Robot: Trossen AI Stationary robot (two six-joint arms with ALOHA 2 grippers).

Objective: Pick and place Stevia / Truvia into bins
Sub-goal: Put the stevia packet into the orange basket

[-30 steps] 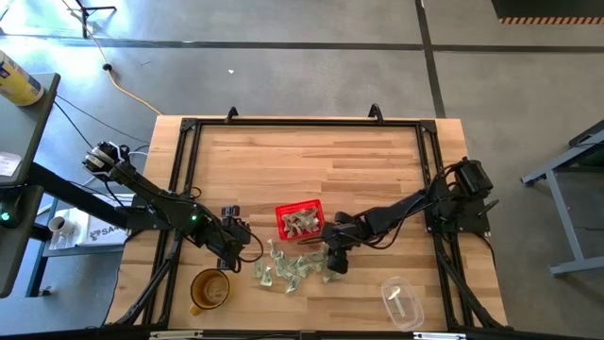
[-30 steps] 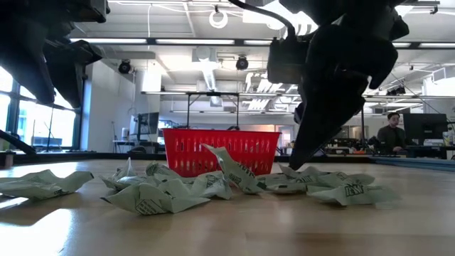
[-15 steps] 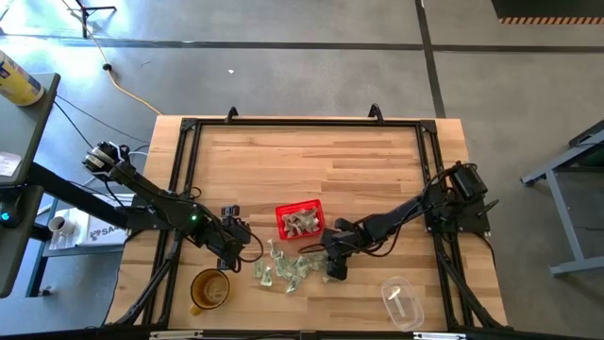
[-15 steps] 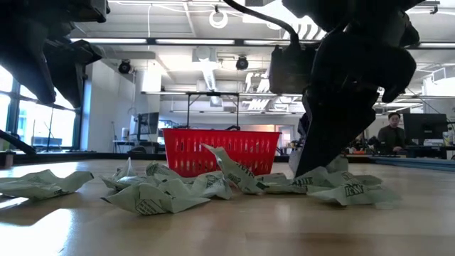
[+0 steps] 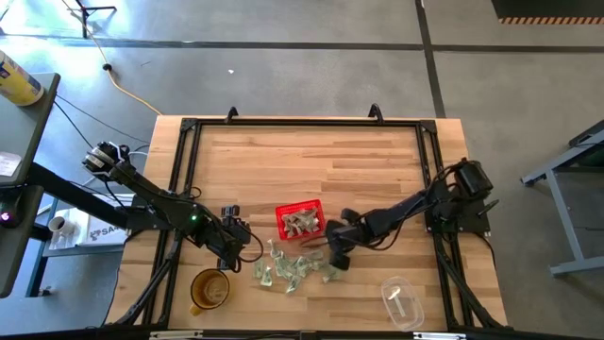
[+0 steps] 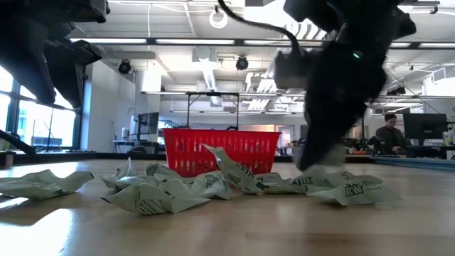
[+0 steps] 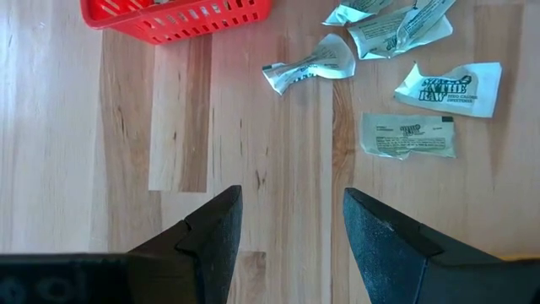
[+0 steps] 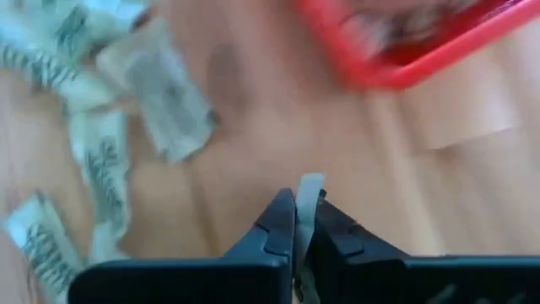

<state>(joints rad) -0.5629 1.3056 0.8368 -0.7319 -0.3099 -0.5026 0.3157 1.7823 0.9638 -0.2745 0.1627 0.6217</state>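
The right tool [image 8: 295,221] pinched a packet [image 8: 309,196] above the surface [image 5: 311,161], beside the red basket [image 5: 300,220]. The left tool [image 7: 287,224] waited spread near the scattered packets [image 5: 288,268].

Grey concrete floor [image 5: 311,66] surrounds the table; fluorescent ceiling lights [image 6: 185,43] brighten the office behind.

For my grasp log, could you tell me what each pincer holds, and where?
The right pincer pinches a sweetener packet by its edge; the left pincer holds nothing.
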